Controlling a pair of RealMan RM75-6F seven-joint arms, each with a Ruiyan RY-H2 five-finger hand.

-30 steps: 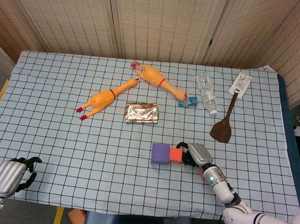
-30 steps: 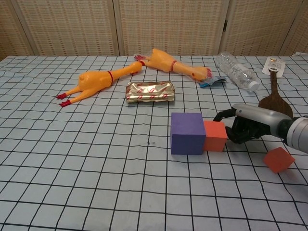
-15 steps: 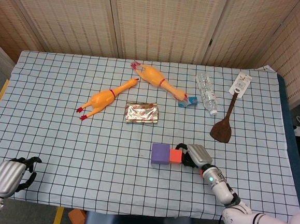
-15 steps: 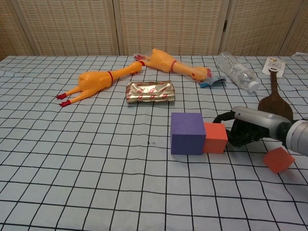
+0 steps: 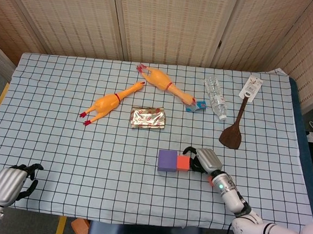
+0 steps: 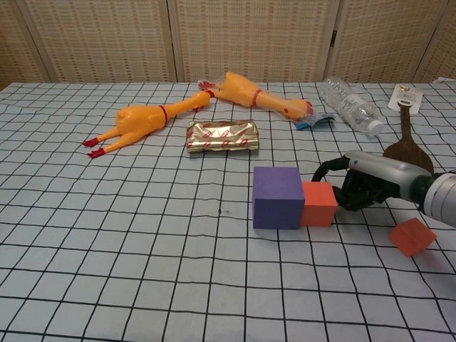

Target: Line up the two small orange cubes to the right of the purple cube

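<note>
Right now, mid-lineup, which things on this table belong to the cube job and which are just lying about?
Job:
purple cube
first orange cube, already against its right side
second orange cube, apart
right hand

Lying about:
two rubber chickens
foil packet
plastic bottle
wooden spatula

Probably a robot lab: checked tablecloth [image 5: 63,137] strewn with test props, woven folding screens [image 5: 169,20] behind.

The head view looks steeply down from high over the whole checked-cloth worktop [image 5: 63,131]. The chest view sits low and near, facing across the same worktop [image 6: 107,271] toward the wicker screens [image 6: 242,35].
</note>
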